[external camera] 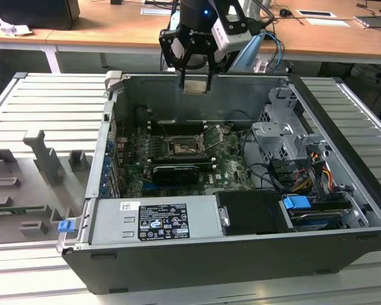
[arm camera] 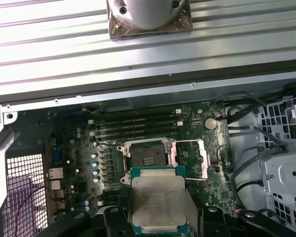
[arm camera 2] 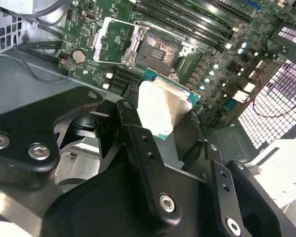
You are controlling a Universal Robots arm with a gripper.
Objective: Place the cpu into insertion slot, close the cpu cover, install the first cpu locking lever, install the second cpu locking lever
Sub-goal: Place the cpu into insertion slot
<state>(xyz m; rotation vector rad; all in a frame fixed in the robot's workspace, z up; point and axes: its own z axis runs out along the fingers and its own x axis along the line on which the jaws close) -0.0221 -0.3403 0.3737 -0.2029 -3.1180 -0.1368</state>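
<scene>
My gripper (external camera: 195, 77) hangs above the open computer case, shut on the cpu (external camera: 195, 85), a pale silver square chip held flat between the black fingers (arm camera 2: 124, 114). In both wrist views the cpu (arm camera: 158, 200) sits some way above the green motherboard (arm camera: 74, 163). The insertion slot (arm camera: 145, 154), a dark square recess with a metal rim, lies bare and unoccupied on the board beyond the chip. Its cpu cover (arm camera: 190, 157) is swung open and stands tilted up beside the slot. In the exterior view the insertion slot (external camera: 181, 147) is well below the gripper.
The case walls (external camera: 197, 95) surround the board. A power supply (external camera: 155, 219) sits at the front, with a drive cage (external camera: 286, 136) and cables on the exterior view's right. Black memory slots (arm camera: 135, 126) run beside the socket. Grey fixtures (external camera: 44, 159) stand on the ribbed table outside the case.
</scene>
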